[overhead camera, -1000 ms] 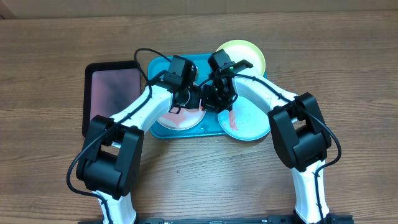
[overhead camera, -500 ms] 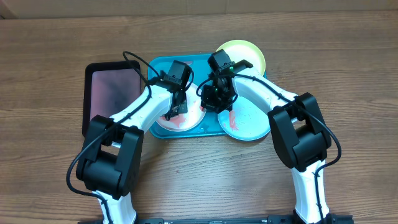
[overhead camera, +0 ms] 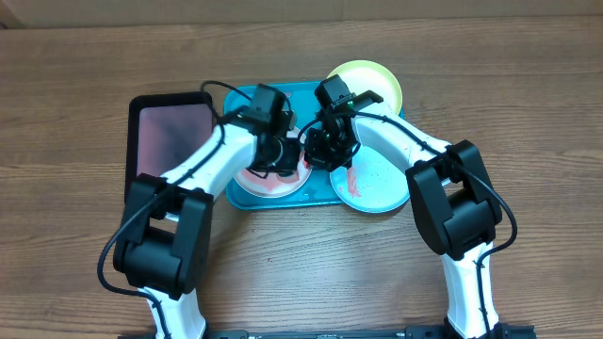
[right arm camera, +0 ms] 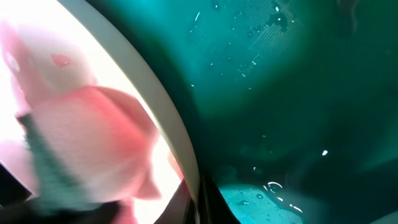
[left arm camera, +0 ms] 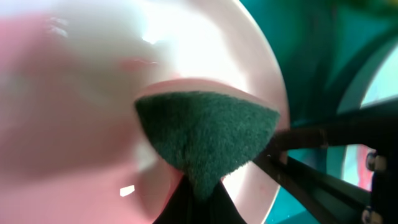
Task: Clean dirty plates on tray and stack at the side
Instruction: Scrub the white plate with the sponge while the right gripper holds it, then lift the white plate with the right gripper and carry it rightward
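The white plate (overhead camera: 268,185), smeared reddish, lies on the left of the turquoise tray (overhead camera: 236,98). My left gripper (overhead camera: 283,156) is shut on a dark green sponge (left arm camera: 205,134) and presses it on the white plate (left arm camera: 74,112). My right gripper (overhead camera: 317,153) is shut on the white plate's right rim (right arm camera: 171,118). The left wrist view shows its black fingers (left arm camera: 323,155). The pale aqua plate (overhead camera: 379,184), with a red smear, lies on the tray's right side. The yellow-green plate (overhead camera: 373,81) lies at the tray's far right corner.
A smaller black tray with a pinkish inside (overhead camera: 170,141) lies left of the turquoise tray. The tray floor (right arm camera: 280,93) is wet with droplets. Bare wooden table (overhead camera: 528,104) lies around the trays.
My left gripper with the sponge has slid left and then back right across the white plate. The right gripper has stayed on the rim.
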You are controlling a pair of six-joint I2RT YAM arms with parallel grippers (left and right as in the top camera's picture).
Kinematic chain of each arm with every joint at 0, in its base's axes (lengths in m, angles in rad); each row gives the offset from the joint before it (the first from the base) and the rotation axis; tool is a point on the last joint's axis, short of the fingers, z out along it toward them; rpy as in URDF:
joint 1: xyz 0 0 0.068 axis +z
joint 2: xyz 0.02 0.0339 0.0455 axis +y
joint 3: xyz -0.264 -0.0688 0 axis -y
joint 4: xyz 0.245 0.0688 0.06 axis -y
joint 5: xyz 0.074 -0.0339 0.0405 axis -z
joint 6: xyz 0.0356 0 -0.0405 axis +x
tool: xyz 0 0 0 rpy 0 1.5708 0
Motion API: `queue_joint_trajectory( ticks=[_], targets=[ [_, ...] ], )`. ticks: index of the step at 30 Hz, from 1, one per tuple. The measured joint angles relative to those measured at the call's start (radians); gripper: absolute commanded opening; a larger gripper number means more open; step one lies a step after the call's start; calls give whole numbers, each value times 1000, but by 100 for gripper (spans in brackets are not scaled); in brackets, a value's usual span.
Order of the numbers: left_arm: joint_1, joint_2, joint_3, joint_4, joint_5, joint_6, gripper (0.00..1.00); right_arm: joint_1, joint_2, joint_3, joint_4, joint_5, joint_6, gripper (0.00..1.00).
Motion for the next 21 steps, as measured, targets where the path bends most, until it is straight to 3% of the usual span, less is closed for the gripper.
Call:
queue_joint_trajectory(
  ticks=[7,12,21],
  targets=[
    [130,4,179,-194,-55,-87,4,0,0,1,9,10,-26,4],
    [146,4,255,-357,-172,-106,4,2,0,58,-95,113,-55,4],
    [155,4,284,-393,-250,-135,4,22,-18,254,-253,422,-77,4]
  ],
)
